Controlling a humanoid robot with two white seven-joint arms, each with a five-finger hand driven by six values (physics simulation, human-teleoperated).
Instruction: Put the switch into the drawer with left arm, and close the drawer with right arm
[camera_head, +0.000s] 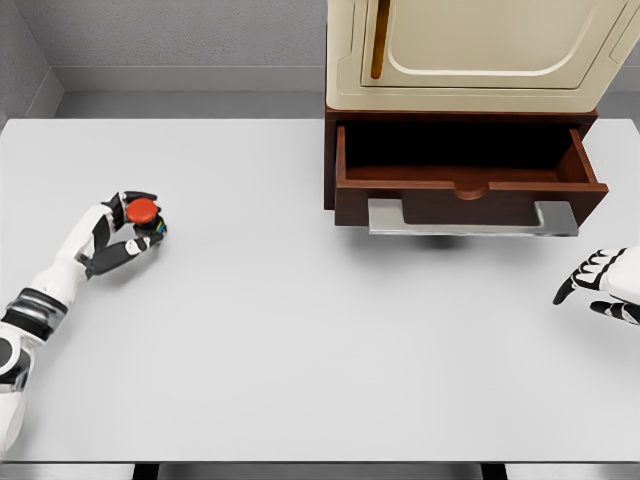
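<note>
The switch (144, 212), a small dark box with a red round button on top, sits at the table's left side. My left hand (120, 232) is wrapped around it, fingers curled on its sides. The brown drawer (470, 188) stands pulled open under a cream cabinet (470, 50) at the back right; its inside looks dark and bare, and a grey handle (470, 218) runs along its front. At the right edge, below and right of the drawer, my right hand (600, 285) hovers with fingers spread and nothing in them.
The white table (300, 330) stretches between the hand with the switch and the drawer. A grey wall runs behind the table. The open drawer juts out over the table's back right part.
</note>
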